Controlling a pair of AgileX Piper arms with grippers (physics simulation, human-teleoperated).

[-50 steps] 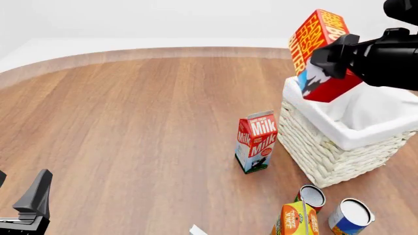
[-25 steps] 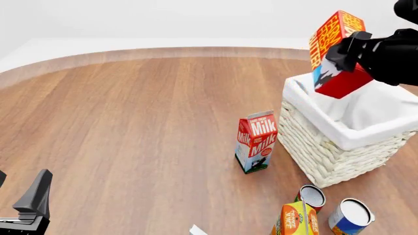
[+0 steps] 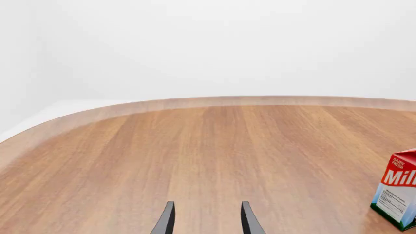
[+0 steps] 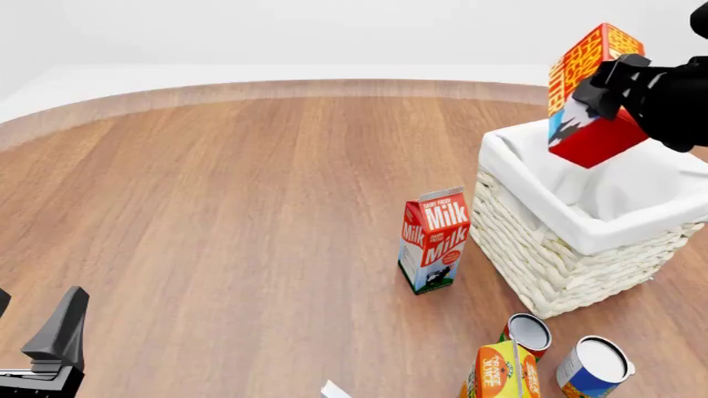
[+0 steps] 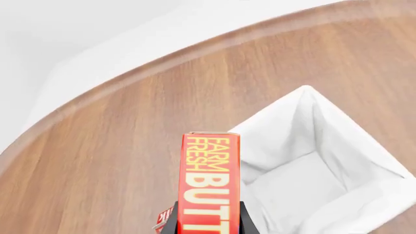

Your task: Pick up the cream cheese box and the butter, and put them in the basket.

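Note:
The butter, a red and orange carton lettered "FARM FRESH BUTTER", hangs tilted in the air above the basket's far left part, with my right gripper shut on it. In the right wrist view the butter sits between the fingers, and the open white-lined basket lies below and beyond it. The basket is white wicker with a cloth lining. A small whitish corner at the front edge looks like the cream cheese box. My left gripper stands open and empty at the front left.
A red, white and blue Milk carton stands just left of the basket. Two open cans and an orange juice carton stand in front of the basket. The table's curved far edge runs across the back.
My right gripper has carried the butter to the right, from over the basket's left rim to further over its inside. The left arm has not moved.

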